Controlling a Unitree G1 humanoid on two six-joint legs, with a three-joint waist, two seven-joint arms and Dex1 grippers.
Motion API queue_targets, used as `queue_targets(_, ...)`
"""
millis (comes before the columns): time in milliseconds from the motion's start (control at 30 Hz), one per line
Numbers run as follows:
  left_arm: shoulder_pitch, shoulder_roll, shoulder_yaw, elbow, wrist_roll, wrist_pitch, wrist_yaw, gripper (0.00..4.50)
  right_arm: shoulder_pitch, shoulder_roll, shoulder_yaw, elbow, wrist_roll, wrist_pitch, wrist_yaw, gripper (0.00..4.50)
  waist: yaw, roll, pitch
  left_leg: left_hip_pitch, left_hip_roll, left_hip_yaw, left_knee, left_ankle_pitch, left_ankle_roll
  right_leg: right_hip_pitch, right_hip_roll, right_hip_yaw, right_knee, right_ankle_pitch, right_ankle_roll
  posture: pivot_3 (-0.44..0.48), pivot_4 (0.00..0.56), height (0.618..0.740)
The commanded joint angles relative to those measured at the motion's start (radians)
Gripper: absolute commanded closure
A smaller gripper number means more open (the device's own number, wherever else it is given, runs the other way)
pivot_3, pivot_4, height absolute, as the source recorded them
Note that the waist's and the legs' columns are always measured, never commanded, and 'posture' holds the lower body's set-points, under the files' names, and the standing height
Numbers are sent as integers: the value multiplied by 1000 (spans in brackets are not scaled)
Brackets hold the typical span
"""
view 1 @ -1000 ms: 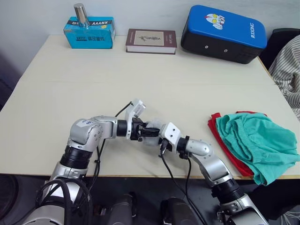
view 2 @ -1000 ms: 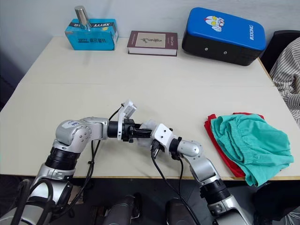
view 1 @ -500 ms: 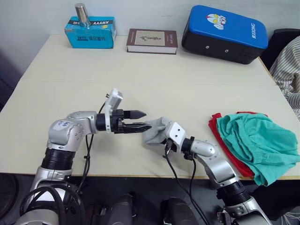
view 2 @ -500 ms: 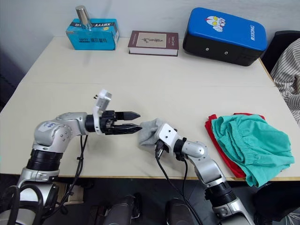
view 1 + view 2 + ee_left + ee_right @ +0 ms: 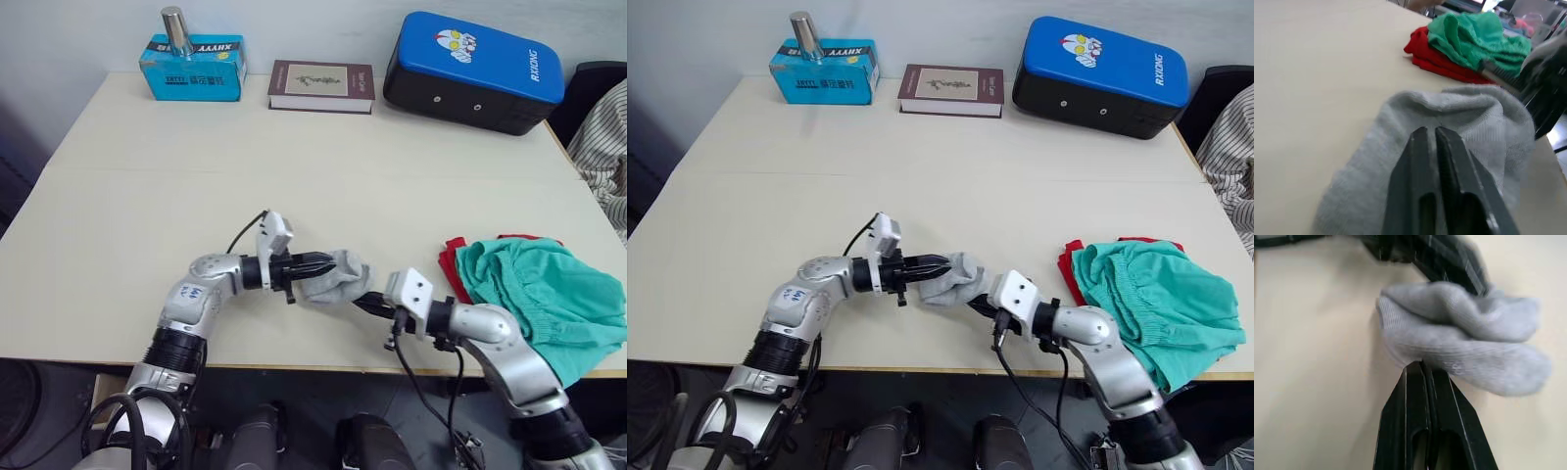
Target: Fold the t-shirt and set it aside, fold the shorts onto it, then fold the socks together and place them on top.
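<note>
Near the table's (image 5: 118,215) front edge, the left gripper (image 5: 319,262) is clamped on the socks (image 5: 338,279). The right gripper (image 5: 364,299) is at their 3 o'clock end, fingers closed. Further toward 3 o'clock the shorts (image 5: 534,294) sit on the folded t-shirt (image 5: 453,257).

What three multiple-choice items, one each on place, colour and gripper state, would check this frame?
1. Where do the small light grey cloth socks lie?
A. On the folded garments
B. On the table between both grippers
C. On the book

2. What colour is the garment lying under the teal-green cloth shorts?
A. Red
B. Blue
C. White

3. How are the left gripper fingers?
A. Wide apart
B. Pressed together at the socks
C. Gripping the shorts

B: the socks sit between the left and the right gripper.
A: the bright red t-shirt edge shows.
B: the wrist view shows it.
</note>
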Motion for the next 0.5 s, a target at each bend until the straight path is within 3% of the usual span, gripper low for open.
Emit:
queue_targets(33,36,23,-14,-5,52,-45,10,4449,-8,-11,-103,-73,146,45,27,4500,-3,0,0,0,0,0,0,0,0,0,0,0,0,0,0,0,150,740)
queue_targets(200,65,21,6,-23,50,-22,42,4449,-102,75,-99,-54,188,78,-54,4500,-10,0,0,1,1,-1,0,0,0,0,0,-1,0,0,0,0,150,740)
queue_targets(500,85,18,26,-63,36,41,82,4449,-147,276,121,210,-50,-68,-204,4500,-10,0,0,0,0,-1,0,0,0,0,0,-1,2,0,0,0,150,740)
